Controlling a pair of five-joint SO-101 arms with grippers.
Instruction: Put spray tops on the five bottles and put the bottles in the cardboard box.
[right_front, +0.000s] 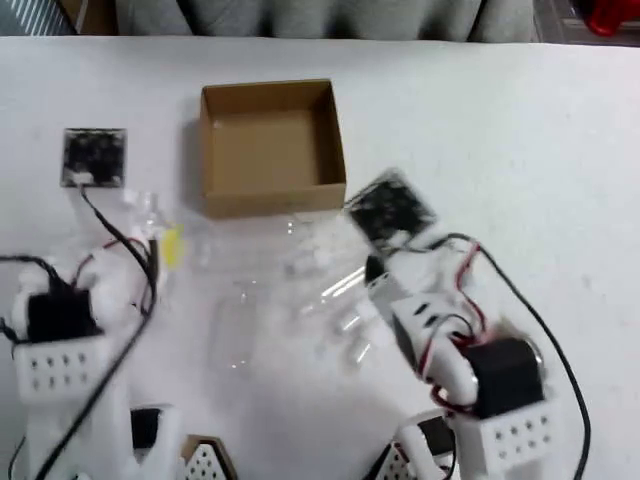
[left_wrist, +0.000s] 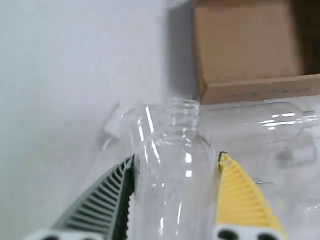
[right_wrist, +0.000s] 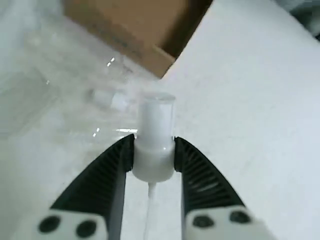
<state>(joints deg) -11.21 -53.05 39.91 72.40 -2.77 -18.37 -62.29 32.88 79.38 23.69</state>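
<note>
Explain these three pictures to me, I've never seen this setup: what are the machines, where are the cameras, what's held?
Two small robot arms sit side by side at a white table. One picture looks down from above; the other two come from cameras on the wrists. The left claw grips a clear bottle with no top. The right claw pinches a white spray top. A cardboard box stands farther back; another bottle lies on the table near it.

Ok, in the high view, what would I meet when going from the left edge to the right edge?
Left arm → its yellow finger → cardboard box → right arm. The loose clear bottles overlap the box sideways, so I leave them out.
</note>
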